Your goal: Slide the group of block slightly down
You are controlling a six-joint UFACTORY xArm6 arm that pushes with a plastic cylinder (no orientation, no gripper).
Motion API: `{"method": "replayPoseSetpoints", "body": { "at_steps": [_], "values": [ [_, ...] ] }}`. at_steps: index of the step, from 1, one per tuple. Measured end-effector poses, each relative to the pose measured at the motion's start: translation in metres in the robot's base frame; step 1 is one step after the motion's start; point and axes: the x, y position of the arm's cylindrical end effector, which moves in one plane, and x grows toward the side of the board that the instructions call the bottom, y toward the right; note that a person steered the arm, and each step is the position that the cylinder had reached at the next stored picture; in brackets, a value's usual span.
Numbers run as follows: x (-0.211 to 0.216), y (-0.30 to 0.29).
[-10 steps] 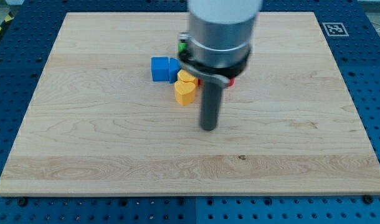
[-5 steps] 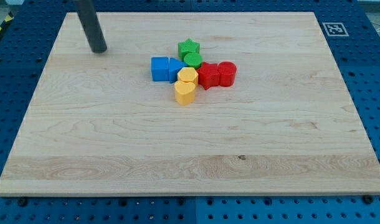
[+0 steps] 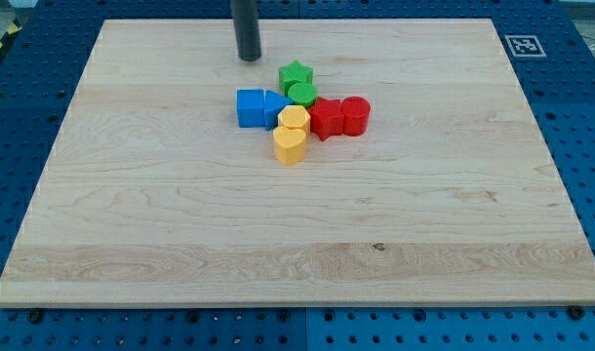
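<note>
Stood my tip (image 3: 249, 58) near the bench's (image 3: 132, 244) top edge, apart from the green star block (image 3: 296, 73). Probably placed above the cluster for pushing down; carried no hand, only a rod.

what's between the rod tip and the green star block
Nothing: in the camera view only bare board lies between my tip and the green star block, which sits to its lower right.

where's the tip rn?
My tip is near the view's top, left of centre, just up-left of the green star block, not touching the cluster.
</note>
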Motion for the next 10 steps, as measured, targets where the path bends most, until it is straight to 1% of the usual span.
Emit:
{"method": "replayPoseSetpoints", "body": {
  "at_steps": [1,2,5,10],
  "values": [
    [0.007,0.031],
    [0.013,0.049],
    [0.041,0.052],
    [0.053,0.058]
  ]
}}
